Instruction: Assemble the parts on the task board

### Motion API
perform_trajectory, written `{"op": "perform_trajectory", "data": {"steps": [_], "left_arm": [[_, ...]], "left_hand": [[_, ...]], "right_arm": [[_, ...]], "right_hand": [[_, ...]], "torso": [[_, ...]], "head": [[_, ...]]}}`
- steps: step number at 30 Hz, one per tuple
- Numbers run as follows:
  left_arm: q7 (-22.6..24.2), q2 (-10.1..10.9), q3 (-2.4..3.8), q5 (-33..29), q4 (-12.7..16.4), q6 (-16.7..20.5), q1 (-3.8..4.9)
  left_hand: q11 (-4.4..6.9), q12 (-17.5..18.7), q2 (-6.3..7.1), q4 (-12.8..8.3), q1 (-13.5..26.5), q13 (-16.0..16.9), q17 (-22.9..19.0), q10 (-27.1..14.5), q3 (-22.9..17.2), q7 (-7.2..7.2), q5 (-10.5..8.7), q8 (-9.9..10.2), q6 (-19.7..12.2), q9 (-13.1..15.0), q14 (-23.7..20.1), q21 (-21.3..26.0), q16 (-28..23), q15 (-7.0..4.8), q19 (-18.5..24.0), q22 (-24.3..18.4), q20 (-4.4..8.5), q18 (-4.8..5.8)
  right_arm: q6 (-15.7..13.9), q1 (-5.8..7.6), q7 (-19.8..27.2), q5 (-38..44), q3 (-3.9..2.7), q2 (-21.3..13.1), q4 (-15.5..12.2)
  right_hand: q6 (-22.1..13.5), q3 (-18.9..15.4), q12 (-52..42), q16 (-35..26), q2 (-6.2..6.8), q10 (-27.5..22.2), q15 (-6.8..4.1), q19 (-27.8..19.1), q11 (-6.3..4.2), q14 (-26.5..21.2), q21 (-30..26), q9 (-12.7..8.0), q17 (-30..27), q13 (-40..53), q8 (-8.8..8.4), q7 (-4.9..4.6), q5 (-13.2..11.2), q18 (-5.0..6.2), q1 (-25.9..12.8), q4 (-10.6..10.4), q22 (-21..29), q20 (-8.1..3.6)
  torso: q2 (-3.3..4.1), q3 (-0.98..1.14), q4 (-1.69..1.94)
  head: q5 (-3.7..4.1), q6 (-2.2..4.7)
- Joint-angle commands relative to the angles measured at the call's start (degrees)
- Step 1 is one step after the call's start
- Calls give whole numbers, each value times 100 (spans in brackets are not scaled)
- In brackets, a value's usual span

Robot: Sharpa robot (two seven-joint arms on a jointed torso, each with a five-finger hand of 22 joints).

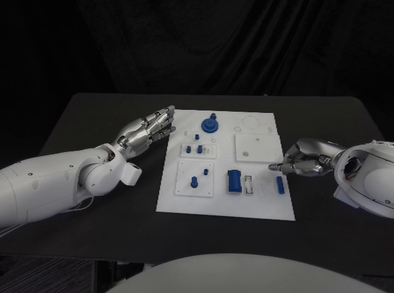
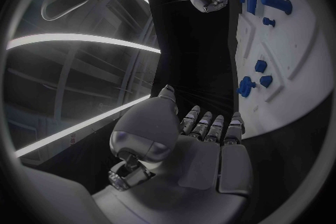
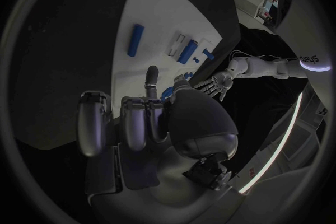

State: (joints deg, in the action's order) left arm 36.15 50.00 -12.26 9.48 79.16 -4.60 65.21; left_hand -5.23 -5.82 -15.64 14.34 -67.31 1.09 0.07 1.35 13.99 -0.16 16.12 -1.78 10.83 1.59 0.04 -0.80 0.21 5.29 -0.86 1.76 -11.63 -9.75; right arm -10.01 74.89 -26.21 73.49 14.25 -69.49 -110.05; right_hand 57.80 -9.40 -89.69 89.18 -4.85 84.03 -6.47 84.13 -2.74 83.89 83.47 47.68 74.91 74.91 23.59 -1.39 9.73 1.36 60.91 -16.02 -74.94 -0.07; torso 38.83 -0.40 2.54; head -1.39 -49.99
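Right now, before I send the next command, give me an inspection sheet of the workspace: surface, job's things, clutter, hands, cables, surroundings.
Surface: black table, task board lying flat in its middle.
Job's things: round blue part stands near the board's far edge; small blue parts in the middle left; blue peg on a raised square plate; blue block and blue bar lie toward the near right.
Clutter: nothing seen.
Hands: left hand open beside the board's left edge, holding nothing; right hand curled at the right edge, nothing visible in it.
Cables: thin white cables along both arms.
Surroundings: dark curtain behind the table.
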Motion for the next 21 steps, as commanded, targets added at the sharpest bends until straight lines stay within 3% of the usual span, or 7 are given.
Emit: {"op": "perform_trajectory", "data": {"steps": [1,5,9,15,21], "left_arm": [[421,-8,4,6,14,234,-10],[442,-12,4,6,8,245,-11],[435,-17,4,6,7,237,-13],[404,-18,4,6,6,219,-14],[409,-18,4,6,7,213,-16]], "left_hand": [[30,-42,-65,177,39,10,-7,27,16,10,-26,-33,48,6,-4,3,-21,-42,-6,-9,53,-48],[56,-38,-78,215,-9,8,-7,21,-5,103,-7,-33,66,7,-4,1,-21,-42,-6,-9,54,-43],[68,-35,-81,210,-53,7,-7,15,-26,166,13,-31,66,7,-4,0,-21,-36,-8,-7,42,-44],[76,-32,-80,204,-79,6,-7,12,-38,201,24,-33,80,9,-4,-1,-21,-35,-9,-6,34,-45],[76,-30,-79,202,-86,6,-7,11,-40,210,26,-32,78,8,-4,-1,-21,-33,-9,-6,31,-46]], "right_arm": [[305,9,-503,264,1,-56,66],[450,-1,-703,494,4,-77,151],[558,-21,-851,713,5,-53,216],[718,-60,-971,824,5,33,283],[716,-200,-974,855,5,126,312]], "right_hand": [[76,17,-31,-25,8,597,15,283,47,564,1,-67,1280,1509,-73,-4,24,30,88,46,-1290,29],[157,27,-31,-29,50,597,10,279,53,562,-6,-195,1270,1509,-220,-9,24,31,271,189,-1287,24],[178,19,-31,-40,71,597,9,272,55,557,-20,-213,1247,1509,-241,-11,22,35,297,214,-1282,23],[237,21,-31,-42,76,597,5,270,50,556,-24,-217,1244,1509,-240,-1,24,36,335,245,-1280,21],[278,31,-31,-48,68,597,1,261,42,553,-42,-212,1231,1509,-236,9,27,41,377,274,-1274,18]], "torso": [[7,-7,11],[11,-4,-3],[17,-8,6],[25,12,-5],[22,11,-4]], "head": [[0,-1],[-1,-1],[38,-1],[62,-1],[70,-1]]}}
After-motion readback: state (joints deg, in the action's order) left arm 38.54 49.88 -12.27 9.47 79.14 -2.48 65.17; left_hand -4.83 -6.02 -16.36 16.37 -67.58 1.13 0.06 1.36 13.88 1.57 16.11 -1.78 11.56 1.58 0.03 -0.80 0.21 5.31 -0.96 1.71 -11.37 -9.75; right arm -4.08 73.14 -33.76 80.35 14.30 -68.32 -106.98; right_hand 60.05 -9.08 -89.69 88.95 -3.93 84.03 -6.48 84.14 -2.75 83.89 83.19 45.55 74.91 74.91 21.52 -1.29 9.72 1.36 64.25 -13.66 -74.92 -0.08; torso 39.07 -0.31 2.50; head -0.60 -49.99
